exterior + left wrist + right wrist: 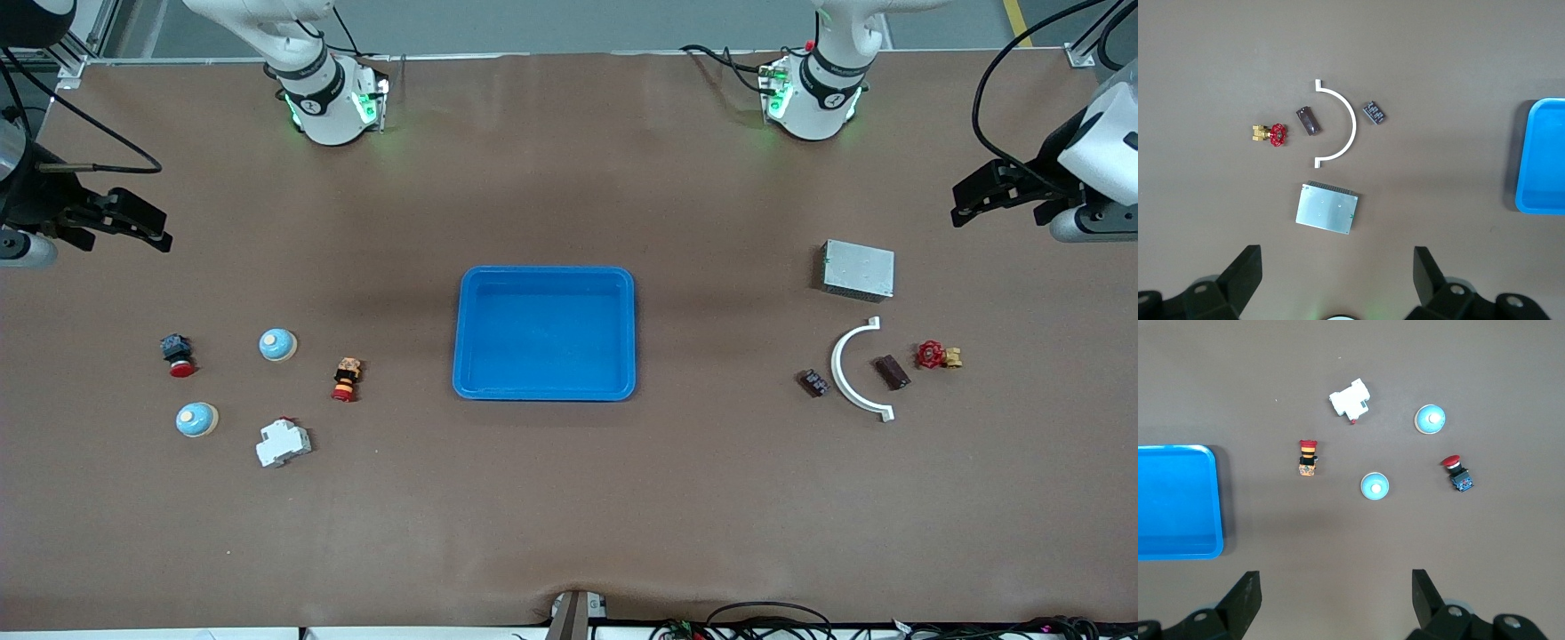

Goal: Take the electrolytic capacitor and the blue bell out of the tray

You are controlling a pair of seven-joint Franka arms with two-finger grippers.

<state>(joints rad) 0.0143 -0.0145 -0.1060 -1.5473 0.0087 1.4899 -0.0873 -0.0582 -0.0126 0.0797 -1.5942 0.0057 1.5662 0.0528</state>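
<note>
The capacitor is a dark brown cylinder lying on the table beside a white arc, toward the left arm's end; it also shows in the left wrist view. Two blue dome bells sit toward the right arm's end and show in the right wrist view. The blue tray stands empty mid-table. My left gripper hangs open and empty over the table's left arm end. My right gripper hangs open and empty over the right arm's end.
By the capacitor lie a white arc, a small black part, a red-handled brass valve and a metal box. By the bells lie a red push button, a yellow-banded button and a white breaker.
</note>
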